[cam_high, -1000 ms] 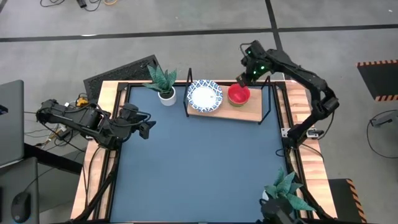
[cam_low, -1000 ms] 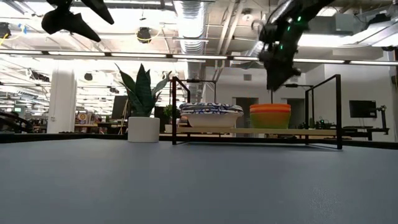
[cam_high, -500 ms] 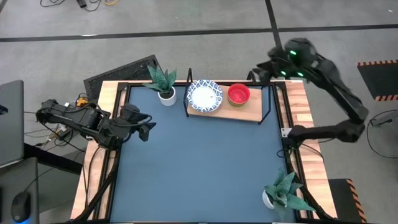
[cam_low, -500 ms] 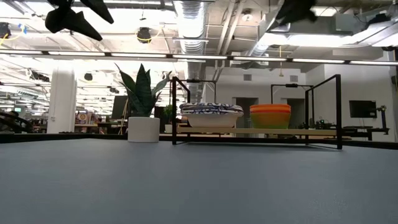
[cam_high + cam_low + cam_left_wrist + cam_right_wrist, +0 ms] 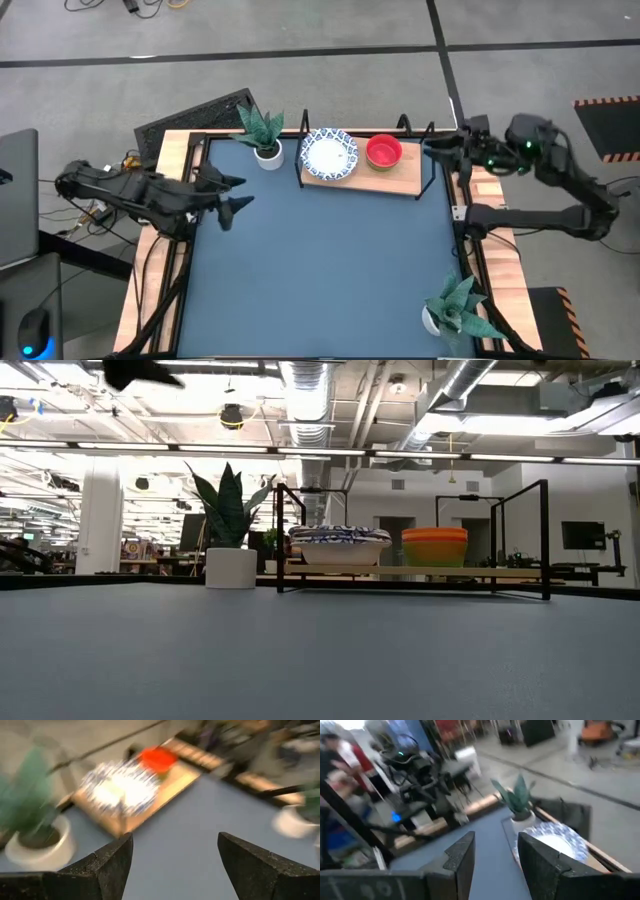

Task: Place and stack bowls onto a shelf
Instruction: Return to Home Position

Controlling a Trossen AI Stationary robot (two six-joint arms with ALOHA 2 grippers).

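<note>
Red bowl (image 5: 384, 151), seemingly stacked, sits on the shelf (image 5: 405, 181); right gripper (image 5: 495, 837) hangs spread and empty off the shelf's right end, left gripper (image 5: 175, 836) likewise spread, well left.

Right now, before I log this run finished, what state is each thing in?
patterned bowls: stacked on the shelf
coloured bowls: stacked beside them, red bowl on top
left gripper: fingers open, empty, above the table, left side
right gripper: fingers open, empty, by the shelf's right end
potted plants: upright
</note>
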